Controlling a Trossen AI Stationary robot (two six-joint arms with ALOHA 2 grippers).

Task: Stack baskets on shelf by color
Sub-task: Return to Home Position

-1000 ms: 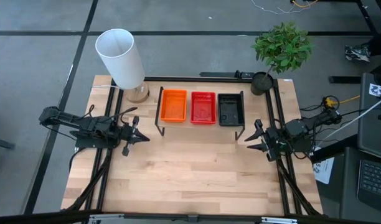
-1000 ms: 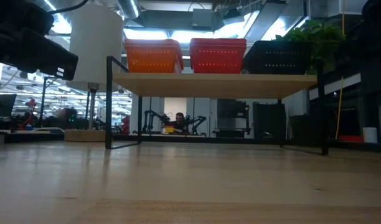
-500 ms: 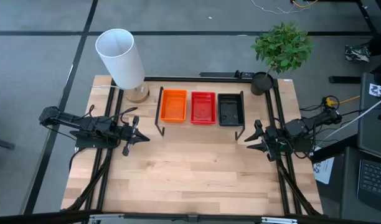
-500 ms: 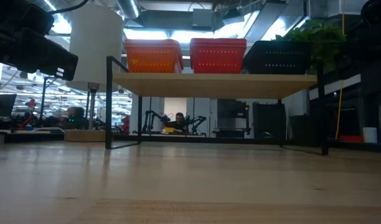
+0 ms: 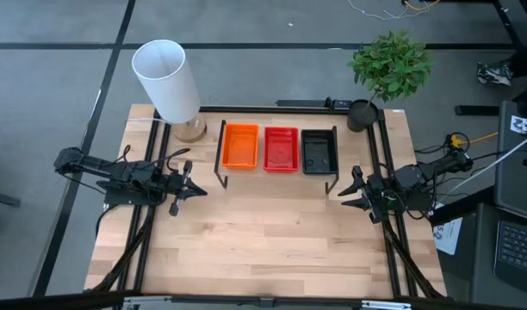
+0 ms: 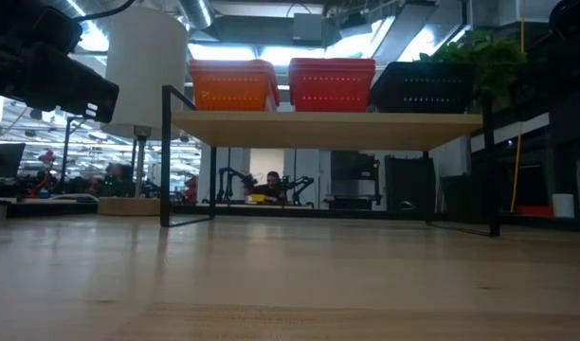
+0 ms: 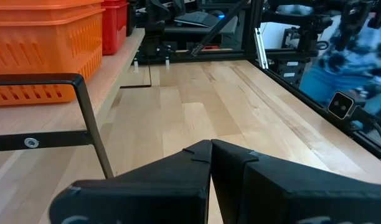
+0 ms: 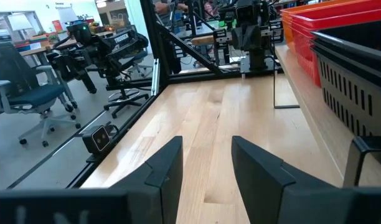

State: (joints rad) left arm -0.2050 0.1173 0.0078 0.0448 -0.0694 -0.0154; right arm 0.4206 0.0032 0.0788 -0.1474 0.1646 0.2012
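Note:
Three stacks of baskets stand side by side on the shelf [image 6: 328, 128]: orange [image 5: 240, 146], red [image 5: 281, 148] and black [image 5: 319, 151]. In the low view the orange stack [image 6: 233, 85], red stack [image 6: 332, 83] and black stack [image 6: 427, 87] rest on the plank. My left gripper [image 5: 195, 189] hovers left of the shelf, shut and empty, fingertips together [image 7: 210, 144]; the orange stack [image 7: 41, 43] is close beside it. My right gripper [image 5: 343, 194] waits right of the shelf, open and empty [image 8: 206, 149], next to the black stack [image 8: 358, 74].
A tall white cylinder [image 5: 166, 79] on a round wooden base stands at the table's far left corner. A potted plant [image 5: 389, 67] is at the far right corner. Bare tabletop [image 5: 263, 232] lies between the shelf and the near edge. The shelf's black wire leg [image 7: 91, 118] is near my left gripper.

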